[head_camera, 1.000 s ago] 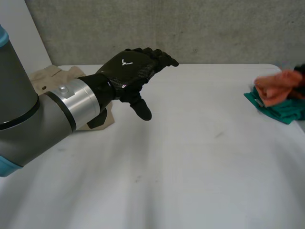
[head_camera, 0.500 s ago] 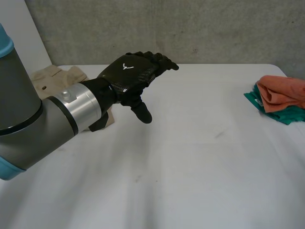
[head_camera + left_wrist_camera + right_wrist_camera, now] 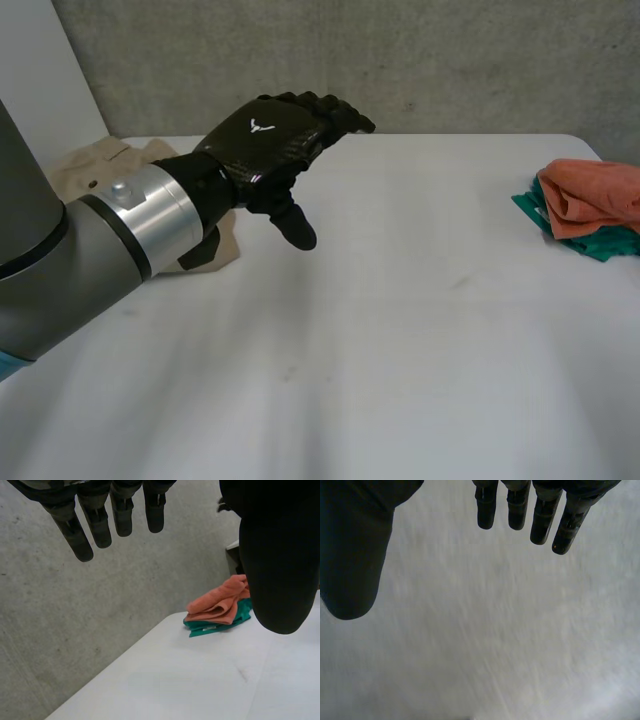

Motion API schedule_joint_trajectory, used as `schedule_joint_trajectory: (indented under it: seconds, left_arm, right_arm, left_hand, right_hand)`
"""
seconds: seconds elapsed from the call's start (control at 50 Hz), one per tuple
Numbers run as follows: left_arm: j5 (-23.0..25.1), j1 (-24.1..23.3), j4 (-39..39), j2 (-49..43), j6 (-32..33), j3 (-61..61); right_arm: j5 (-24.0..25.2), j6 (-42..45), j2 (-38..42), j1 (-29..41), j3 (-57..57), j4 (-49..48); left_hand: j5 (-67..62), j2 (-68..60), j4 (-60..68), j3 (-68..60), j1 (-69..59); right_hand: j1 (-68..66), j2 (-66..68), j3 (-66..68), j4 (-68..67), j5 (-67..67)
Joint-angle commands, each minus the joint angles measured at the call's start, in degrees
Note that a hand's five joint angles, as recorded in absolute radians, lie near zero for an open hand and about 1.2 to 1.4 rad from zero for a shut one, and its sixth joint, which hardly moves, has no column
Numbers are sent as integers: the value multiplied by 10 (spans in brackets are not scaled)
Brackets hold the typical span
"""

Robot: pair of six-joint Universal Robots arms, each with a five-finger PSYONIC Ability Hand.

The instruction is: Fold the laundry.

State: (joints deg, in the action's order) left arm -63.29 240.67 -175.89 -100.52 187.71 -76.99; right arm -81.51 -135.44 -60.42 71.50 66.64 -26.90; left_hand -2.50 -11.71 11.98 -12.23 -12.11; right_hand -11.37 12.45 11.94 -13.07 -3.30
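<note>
Orange cloth [image 3: 592, 196], blurred in motion a second ago, now lies settled on the teal cloth [image 3: 598, 243] at the table's [image 3: 400, 340] right edge. Left hand [image 3: 268, 140] has shifted slightly and hovers released, grasping nothing, beside the beige garment [image 3: 105, 160]. Right hand [image 3: 355, 555] swings released, out of the head view. Judgement: one item stacked, beige garment likely next.

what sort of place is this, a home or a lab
Likely a lab or test space: a white table against a rough grey concrete wall, with an orange cloth on a teal cloth and a beige garment.
</note>
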Motion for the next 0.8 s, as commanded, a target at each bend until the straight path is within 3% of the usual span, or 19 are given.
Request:
schedule_joint_trajectory:
  seconds: [0.02, 0.16, 0.22, 0.34, 0.48, 0.54, 0.62, 0.64, 0.7, 0.8]
  left_arm:
    - [-32, 19, -11, 13, 4, 0]
    - [-112, 104, -74, 9, 20, 2]
    - [-111, 146, -87, -7, 41, 4]
    - [-110, 257, -86, -116, 157, 31]
    - [-112, 281, -55, -245, 293, 54]
    - [-114, 284, -53, -273, 314, 55]
    - [-116, 281, -57, -303, 319, 56]
    - [-117, 275, -66, -309, 318, 56]
    - [-121, 260, -124, -306, 311, 53]
    - [-148, 224, -225, -225, 258, 15]
  right_arm:
    - [100, -146, -98, 112, 124, 27]
    - [147, -217, -162, 209, 243, 96]
    - [145, -210, -160, 259, 284, 105]
    - [132, -185, -156, 326, 327, 99]
    - [88, -150, -139, 335, 337, 100]
    - [80, -145, -128, 333, 338, 100]
    - [79, -144, -125, 332, 343, 100]
    - [79, -144, -125, 332, 345, 99]
    - [78, -144, -124, 331, 350, 99]
    - [78, -144, -124, 327, 353, 99]
  left_hand:
    - [14, 7, -9, 12, 11]
    - [20, 12, -14, 17, 16]
    - [23, 15, -18, 20, 19]
    - [23, 15, -18, 20, 19]
    - [18, 10, -13, 15, 14]
    - [-1, -8, 6, -3, -5]
    - [-146, -154, 152, -149, -150]
    - [-330, -338, 335, -333, -334]
    - [-674, -682, 679, -677, -678]
    - [-675, -683, 680, -678, -679]
  right_hand:
    - [14, -25, -19, 31, 33]
    - [14, -25, -19, 31, 33]
    - [14, -25, -19, 31, 33]
    - [14, -25, -19, 31, 33]
    - [14, -25, -19, 31, 33]
    - [14, -25, -19, 31, 33]
    - [14, -25, -19, 31, 33]
    - [14, -25, -19, 31, 33]
    - [14, -25, -19, 31, 33]
    - [14, -25, -19, 31, 33]
